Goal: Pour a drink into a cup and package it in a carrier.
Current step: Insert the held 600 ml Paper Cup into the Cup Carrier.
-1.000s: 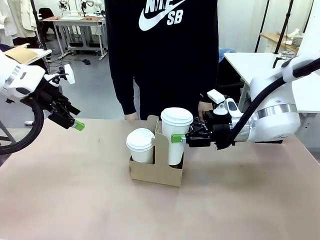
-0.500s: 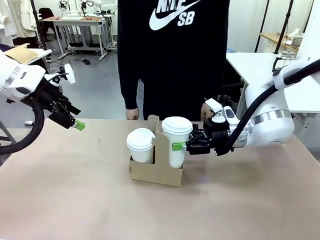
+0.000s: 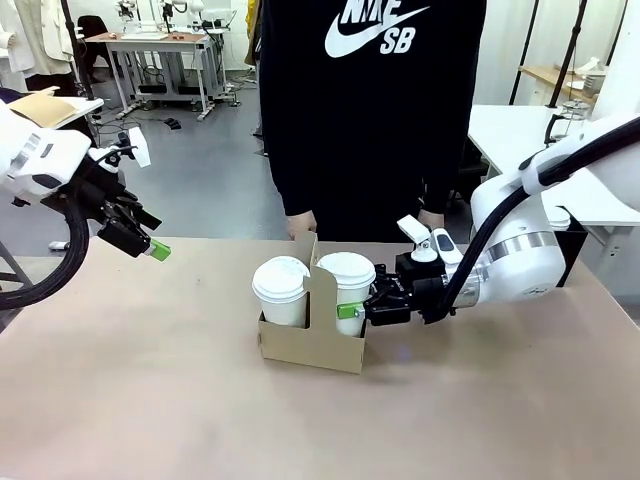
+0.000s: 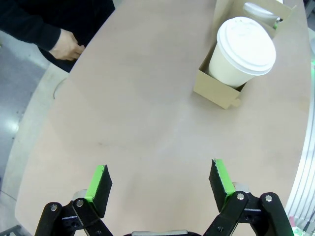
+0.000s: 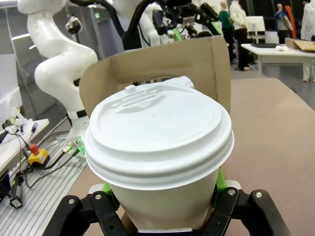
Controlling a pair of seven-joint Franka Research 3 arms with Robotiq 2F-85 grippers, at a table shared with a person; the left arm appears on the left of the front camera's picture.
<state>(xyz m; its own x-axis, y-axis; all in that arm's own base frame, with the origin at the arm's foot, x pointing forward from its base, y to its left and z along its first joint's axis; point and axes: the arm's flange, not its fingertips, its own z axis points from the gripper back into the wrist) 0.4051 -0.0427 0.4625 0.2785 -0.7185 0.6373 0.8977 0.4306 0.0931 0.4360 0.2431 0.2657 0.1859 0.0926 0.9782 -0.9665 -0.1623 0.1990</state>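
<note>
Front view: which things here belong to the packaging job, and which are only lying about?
Job:
cardboard cup carrier
lidded cup in its left pocket
second lidded cup, held by the right pincer

Lying about:
black box behind the right arm
open left pincer, holding nothing

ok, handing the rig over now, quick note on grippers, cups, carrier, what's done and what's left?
Right gripper: shut on the right cup, lowered into the carrier's right pocket; whether it is fully seated I cannot tell.
Left gripper: open, holding nothing, raised over the table's left side.
Carrier: mid-table, left cup lidded and in its pocket.
The person's hand is at the far edge, clear of the cups.
Done: both cups lidded, in the carrier.
Left: release the right cup, back the arm away.
</note>
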